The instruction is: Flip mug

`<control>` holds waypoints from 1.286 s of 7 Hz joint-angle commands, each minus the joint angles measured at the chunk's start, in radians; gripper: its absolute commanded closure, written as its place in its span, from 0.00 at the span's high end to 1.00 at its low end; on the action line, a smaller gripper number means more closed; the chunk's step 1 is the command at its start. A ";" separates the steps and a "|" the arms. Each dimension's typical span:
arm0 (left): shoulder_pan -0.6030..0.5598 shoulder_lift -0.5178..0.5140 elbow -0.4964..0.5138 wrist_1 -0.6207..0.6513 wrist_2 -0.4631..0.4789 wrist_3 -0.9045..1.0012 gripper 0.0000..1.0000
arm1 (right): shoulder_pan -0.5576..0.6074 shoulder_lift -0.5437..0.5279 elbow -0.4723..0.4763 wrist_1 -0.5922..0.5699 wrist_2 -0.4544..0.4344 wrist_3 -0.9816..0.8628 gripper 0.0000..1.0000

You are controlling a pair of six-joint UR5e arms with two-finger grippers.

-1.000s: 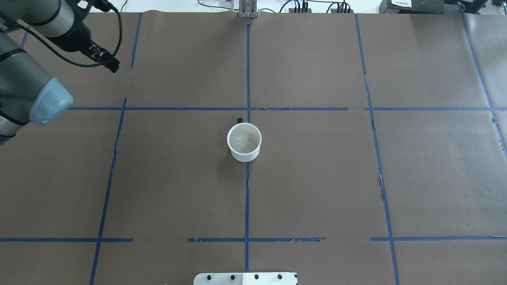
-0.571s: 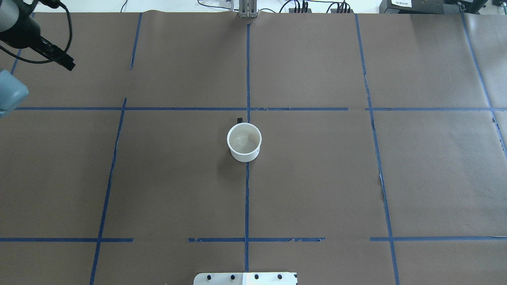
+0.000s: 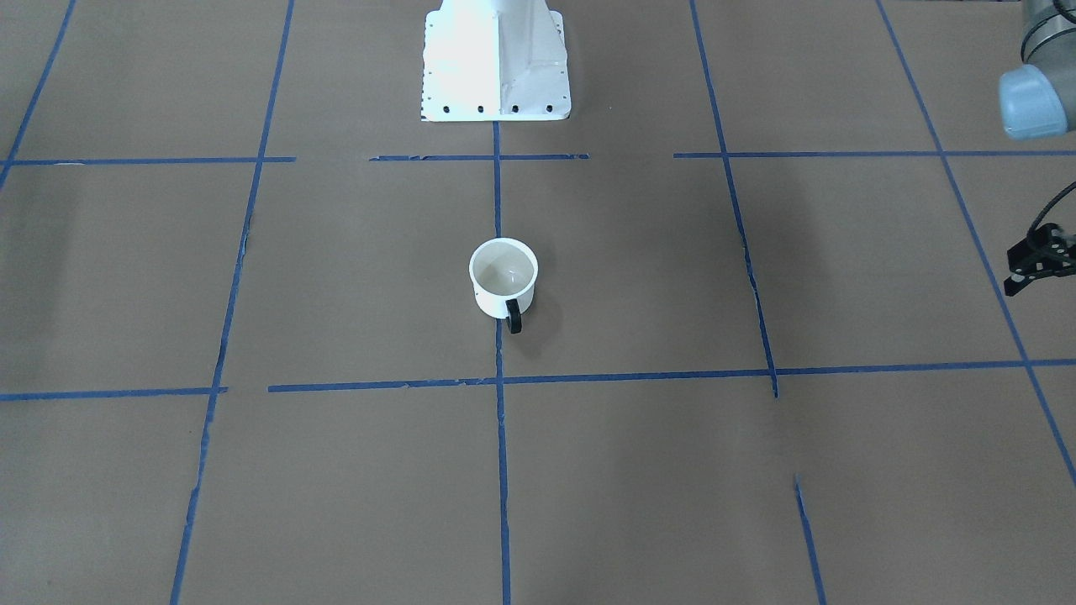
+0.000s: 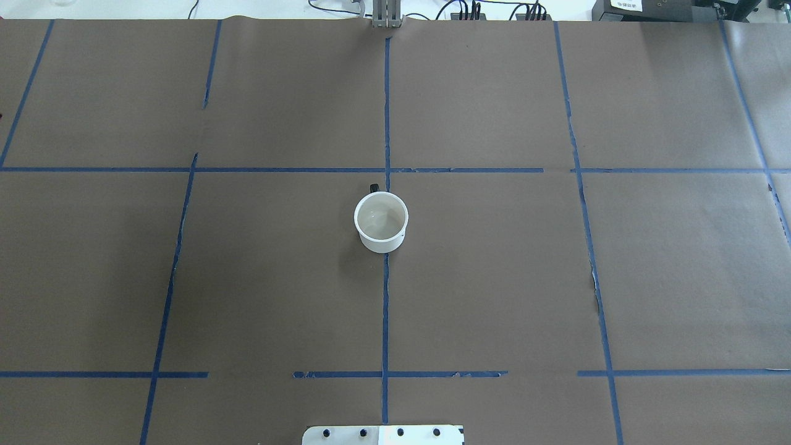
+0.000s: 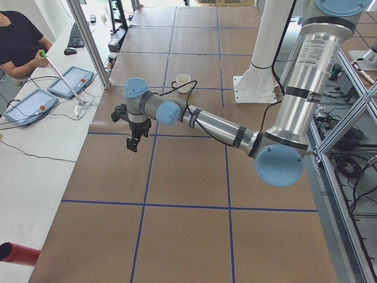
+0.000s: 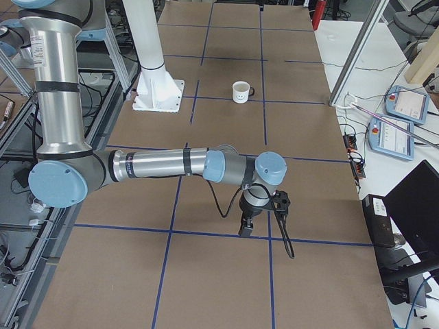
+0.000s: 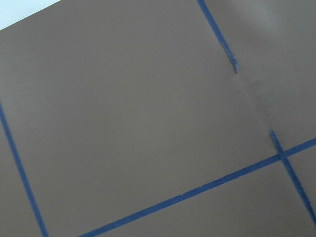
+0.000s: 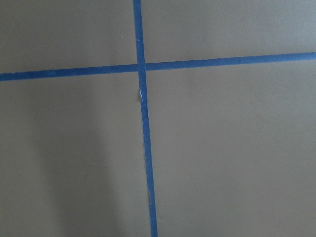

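Well apart: mug (image 5: 183,81) and left claw (image 5: 132,144).

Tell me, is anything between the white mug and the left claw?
Nothing: in the front-facing view, only brown paper and blue tape lines lie between the mug and the left gripper.

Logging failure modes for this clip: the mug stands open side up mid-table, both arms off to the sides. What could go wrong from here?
1. The mug has a round wall, and its handle points away from the robot, so a pinch on the rim may slip or tip it mid-turn.
2. The left gripper and right gripper hang far off, and both wrist views show only paper, so a long approach could arrive misaligned.
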 commanded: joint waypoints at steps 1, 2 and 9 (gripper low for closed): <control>-0.114 0.077 0.073 0.010 -0.053 0.096 1.00 | 0.000 0.000 0.000 0.000 0.000 0.000 1.00; -0.160 0.092 0.101 0.007 -0.053 0.099 1.00 | 0.000 0.000 0.000 0.000 0.000 0.000 1.00; -0.212 0.166 0.113 0.015 -0.052 0.082 1.00 | 0.000 0.000 0.000 0.000 0.000 0.000 1.00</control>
